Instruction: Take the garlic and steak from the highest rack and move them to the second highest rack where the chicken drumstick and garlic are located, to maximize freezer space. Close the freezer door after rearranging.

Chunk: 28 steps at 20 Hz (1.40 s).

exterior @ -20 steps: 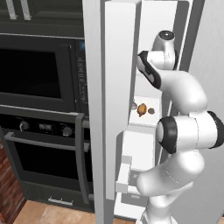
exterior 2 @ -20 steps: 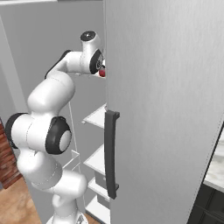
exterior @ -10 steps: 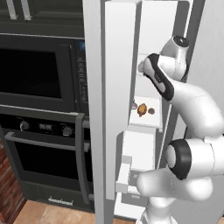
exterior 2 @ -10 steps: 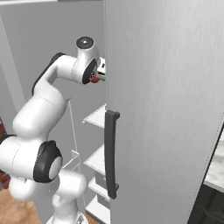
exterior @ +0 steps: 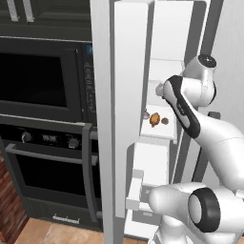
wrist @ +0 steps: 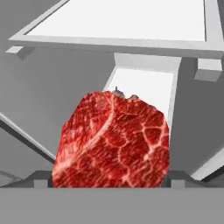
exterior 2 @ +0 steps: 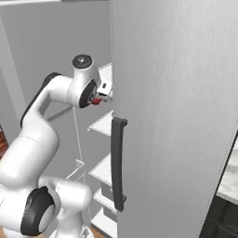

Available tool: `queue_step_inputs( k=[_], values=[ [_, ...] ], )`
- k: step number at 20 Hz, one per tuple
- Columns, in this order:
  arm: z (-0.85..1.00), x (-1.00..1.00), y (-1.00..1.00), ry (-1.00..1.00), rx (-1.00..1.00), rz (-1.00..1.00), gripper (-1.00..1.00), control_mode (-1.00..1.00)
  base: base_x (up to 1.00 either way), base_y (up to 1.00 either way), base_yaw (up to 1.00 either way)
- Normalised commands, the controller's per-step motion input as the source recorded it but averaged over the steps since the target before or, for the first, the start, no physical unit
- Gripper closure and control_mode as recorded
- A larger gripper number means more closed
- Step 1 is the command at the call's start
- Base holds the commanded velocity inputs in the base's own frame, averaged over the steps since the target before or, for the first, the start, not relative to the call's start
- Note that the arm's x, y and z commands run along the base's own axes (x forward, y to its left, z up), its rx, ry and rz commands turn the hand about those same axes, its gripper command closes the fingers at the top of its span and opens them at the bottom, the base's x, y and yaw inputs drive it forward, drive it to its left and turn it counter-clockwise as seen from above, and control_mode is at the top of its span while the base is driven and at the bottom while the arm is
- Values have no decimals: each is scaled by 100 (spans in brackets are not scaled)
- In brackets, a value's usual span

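one steak (wrist: 111,140), red w/ white marbling, sits pinched in the gripper (exterior 2: 105,92) and blocks most of the hand view; in the right base view it's just a red sliver (exterior 2: 96,101) under the hand, right at the edge of the grey fridge door w/ the dark handle (exterior 2: 117,163). the gripper's fingers themselves show as dark shapes on both sides of the meat. the arm reaches into the open freezer at upper-shelf height. in the left base view the freezer door (exterior: 127,119) stands open, edge-on to the camera, w/ white bins low on its inner face. the chicken drumstick (exterior: 154,119), orange-brown, lies on the second highest rack (exterior: 157,132), w/ a small grey lump (exterior: 165,121) just right of it, prob. garlic but too small to tell. the highest rack (exterior: 167,64) sits above that, partly hidden by the arm. black ovens (exterior: 45,124) stand left of the freezer.
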Motion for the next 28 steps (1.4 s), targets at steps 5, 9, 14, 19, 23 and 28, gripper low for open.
queue_step_inputs(
  k=[5,9,14,19,23,28],
  values=[
    [-61,-13,16,12,-31,0,100,-100,0,0,0],
    [-61,0,3,1,-18,3,100,-100,0,0,0],
    [-41,18,0,0,0,9,100,-100,0,0,0],
    [-27,49,0,0,0,6,100,-100,0,0,0],
    [-24,57,0,0,0,6,100,-100,0,0,0],
    [-21,55,0,0,0,8,100,-100,0,0,0]
  ],
)
